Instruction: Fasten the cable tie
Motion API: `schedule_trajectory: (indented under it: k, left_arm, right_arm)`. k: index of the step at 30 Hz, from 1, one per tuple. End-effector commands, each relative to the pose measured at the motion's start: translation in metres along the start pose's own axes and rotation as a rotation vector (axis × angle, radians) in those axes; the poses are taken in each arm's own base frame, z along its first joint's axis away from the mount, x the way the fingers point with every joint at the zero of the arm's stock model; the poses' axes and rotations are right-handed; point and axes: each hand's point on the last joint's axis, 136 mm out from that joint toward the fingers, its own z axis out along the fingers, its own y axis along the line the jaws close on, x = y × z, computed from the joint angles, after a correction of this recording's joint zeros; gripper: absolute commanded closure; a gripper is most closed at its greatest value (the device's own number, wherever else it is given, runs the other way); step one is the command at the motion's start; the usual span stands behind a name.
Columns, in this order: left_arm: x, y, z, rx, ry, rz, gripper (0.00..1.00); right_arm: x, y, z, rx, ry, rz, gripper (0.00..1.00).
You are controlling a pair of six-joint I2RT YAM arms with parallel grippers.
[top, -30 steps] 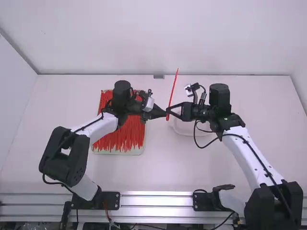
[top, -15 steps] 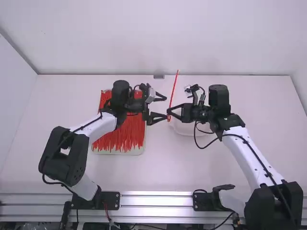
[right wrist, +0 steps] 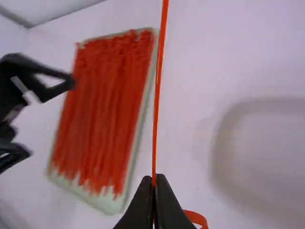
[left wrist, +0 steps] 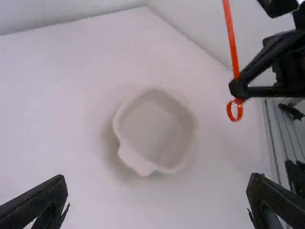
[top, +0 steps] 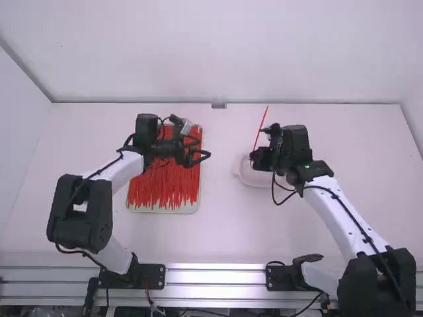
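A red cable tie [top: 260, 128] with a small closed loop [left wrist: 234, 109] at its low end is held in my right gripper [top: 254, 156], which is shut on it just above the loop [right wrist: 195, 220]. Its long tail [right wrist: 159, 95] stands up and away from the fingers. The tie hangs beside and above the white bowl [top: 247, 174]. My left gripper [top: 200, 148] is open and holds nothing. It hovers at the right edge of the tray of red ties [top: 165, 178], apart from the held tie. In the left wrist view, the open left gripper [left wrist: 156, 191] faces the bowl [left wrist: 155, 131].
The tray [right wrist: 102, 112] holds many red cable ties and lies left of the middle. The white bowl [right wrist: 267, 152] sits right of it. The left gripper [right wrist: 28, 95] shows dark over the left edge of the tray in the right wrist view. Bare white table lies in front of both.
My left gripper has opened, left the tie and drawn back left over the tray. My right gripper has turned and carried the tie right, toward the bowl.
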Motion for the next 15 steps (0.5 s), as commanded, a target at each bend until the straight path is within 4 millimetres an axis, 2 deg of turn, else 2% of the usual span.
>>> schedule_trajectory:
  k: [1,5,7,12,15]
  left_arm:
    - [0.011,0.002,-0.004,0.004,0.022,0.064,0.01]
    - [0.024,0.002,-0.005,0.000,0.065,0.069,0.01]
    - [0.031,0.009,-0.006,-0.045,0.094,0.044,0.01]
    - [0.038,0.012,-0.007,-0.070,0.120,0.018,0.01]
    - [0.038,0.012,-0.007,-0.071,0.122,0.015,0.01]
  right_arm:
    - [0.004,-0.044,0.002,0.235,-0.066,0.020,1.00]
    - [0.016,-0.064,0.012,0.289,-0.110,0.013,1.00]
    - [0.022,-0.076,0.018,0.296,-0.136,0.021,1.00]
    - [0.035,-0.104,0.031,0.322,-0.151,0.084,1.00]
    - [0.042,-0.120,0.047,0.301,-0.119,0.121,1.00]
